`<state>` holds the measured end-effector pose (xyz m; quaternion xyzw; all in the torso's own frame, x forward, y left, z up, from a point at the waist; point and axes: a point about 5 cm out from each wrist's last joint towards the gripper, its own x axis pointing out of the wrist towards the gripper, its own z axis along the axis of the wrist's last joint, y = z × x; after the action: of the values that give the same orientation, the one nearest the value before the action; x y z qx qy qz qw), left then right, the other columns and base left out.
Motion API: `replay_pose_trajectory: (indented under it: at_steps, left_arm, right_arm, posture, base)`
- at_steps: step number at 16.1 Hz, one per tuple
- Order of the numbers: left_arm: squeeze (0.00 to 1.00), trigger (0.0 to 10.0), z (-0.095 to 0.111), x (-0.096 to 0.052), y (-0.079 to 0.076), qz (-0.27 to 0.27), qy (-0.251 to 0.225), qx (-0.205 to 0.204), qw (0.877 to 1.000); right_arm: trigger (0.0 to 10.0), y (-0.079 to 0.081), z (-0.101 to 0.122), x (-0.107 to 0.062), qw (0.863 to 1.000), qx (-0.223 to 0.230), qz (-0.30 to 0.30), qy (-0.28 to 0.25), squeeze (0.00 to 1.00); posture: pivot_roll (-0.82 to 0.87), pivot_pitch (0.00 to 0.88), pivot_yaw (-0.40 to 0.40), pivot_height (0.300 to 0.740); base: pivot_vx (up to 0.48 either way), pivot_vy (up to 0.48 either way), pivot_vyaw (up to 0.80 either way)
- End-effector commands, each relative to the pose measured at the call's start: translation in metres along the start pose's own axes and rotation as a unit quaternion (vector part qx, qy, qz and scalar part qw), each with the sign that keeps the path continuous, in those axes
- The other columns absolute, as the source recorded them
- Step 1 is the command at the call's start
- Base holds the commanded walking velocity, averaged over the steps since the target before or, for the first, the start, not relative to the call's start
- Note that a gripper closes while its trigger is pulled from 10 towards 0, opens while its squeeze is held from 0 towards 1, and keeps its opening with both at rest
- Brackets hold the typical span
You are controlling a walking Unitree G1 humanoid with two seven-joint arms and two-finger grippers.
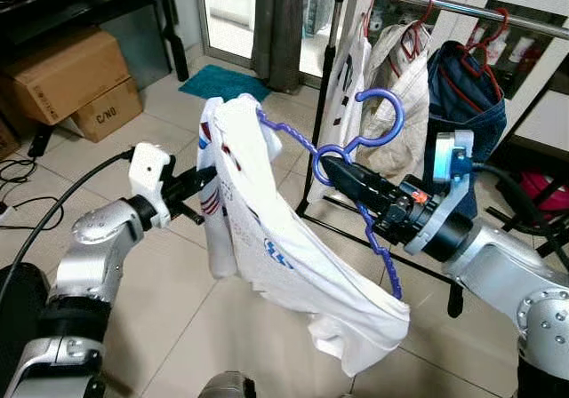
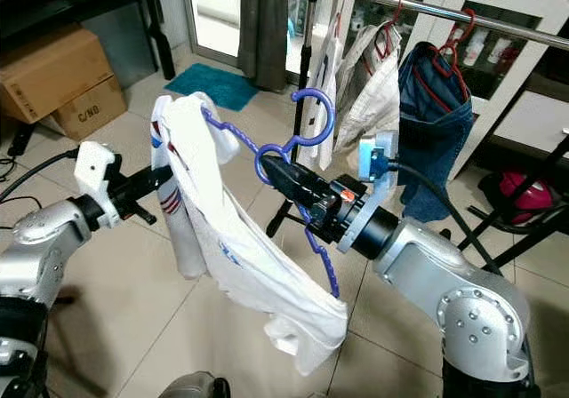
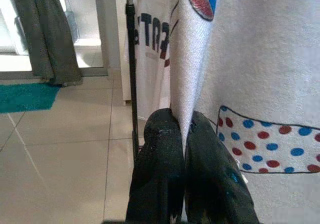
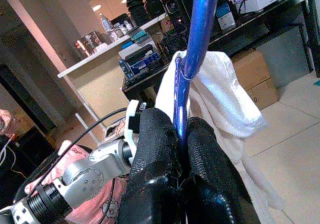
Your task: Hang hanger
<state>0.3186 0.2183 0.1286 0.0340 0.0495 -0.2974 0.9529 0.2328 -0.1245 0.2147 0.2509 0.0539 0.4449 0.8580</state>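
Note:
A blue plastic hanger (image 1: 356, 154) carries a white T-shirt (image 1: 284, 256) with blue print, held in the air before me. My right gripper (image 1: 342, 174) is shut on the hanger at its neck, just below the hook. My left gripper (image 1: 206, 180) is shut on the shirt's cloth at its left side; the left wrist view has the fingers (image 3: 165, 149) pinching a white fold. The clothes rail (image 1: 462, 7) runs behind, to the right of the hanger's hook (image 1: 384, 114), which is apart from it.
On the rail hang a white printed shirt (image 1: 342, 87), a beige garment (image 1: 404, 105) and a dark blue one (image 1: 467, 105) on red hangers. Cardboard boxes (image 1: 71, 83) stand at the left, a teal mat (image 1: 222, 83) by the glass door. The rack's black base bar (image 1: 391, 256) crosses the tiled floor.

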Motion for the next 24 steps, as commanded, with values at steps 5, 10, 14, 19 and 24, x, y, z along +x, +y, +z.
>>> replay_pose_trajectory:
  at_steps: [5,10,14,19,24]
  left_arm:
    - [0.0,0.0,-0.008,-0.006,0.002,0.065,0.004,-0.011,0.998]
    - [0.0,0.0,-0.017,-0.007,0.008,0.144,0.014,-0.028,0.989]
    - [0.0,0.0,-0.023,-0.004,0.002,0.174,0.02,-0.043,0.984]
    - [0.0,0.0,-0.024,-0.002,-0.001,0.216,0.001,-0.069,0.974]
    - [0.0,0.0,0.001,-0.002,0.011,0.25,-0.066,-0.046,0.965]
  right_arm:
    - [10.0,0.003,0.012,-0.001,0.998,-0.012,-0.021,-0.055,0.0]
    - [10.0,0.001,0.018,-0.001,0.996,-0.02,-0.036,-0.075,0.0]
    - [10.0,-0.017,0.023,0.0,0.988,-0.04,-0.119,-0.09,0.0]
    - [10.0,-0.043,0.033,-0.006,0.959,-0.062,-0.248,-0.122,0.0]
    - [10.0,-0.047,-0.01,-0.006,0.96,-0.111,-0.249,0.06,0.0]
  posture:
    - [-0.01,0.02,-0.007,0.74]
    - [-0.01,0.019,-0.006,0.74]
    - [0.0,0.023,-0.008,0.74]
    - [0.0,0.033,-0.006,0.74]
    - [-0.01,0.035,-0.012,0.74]
  base:
    - [0.0,0.0,0.0]
    - [0.0,0.0,0.0]
    - [0.0,0.0,0.0]
    - [0.0,0.0,0.0]
    - [0.0,0.0,0.0]
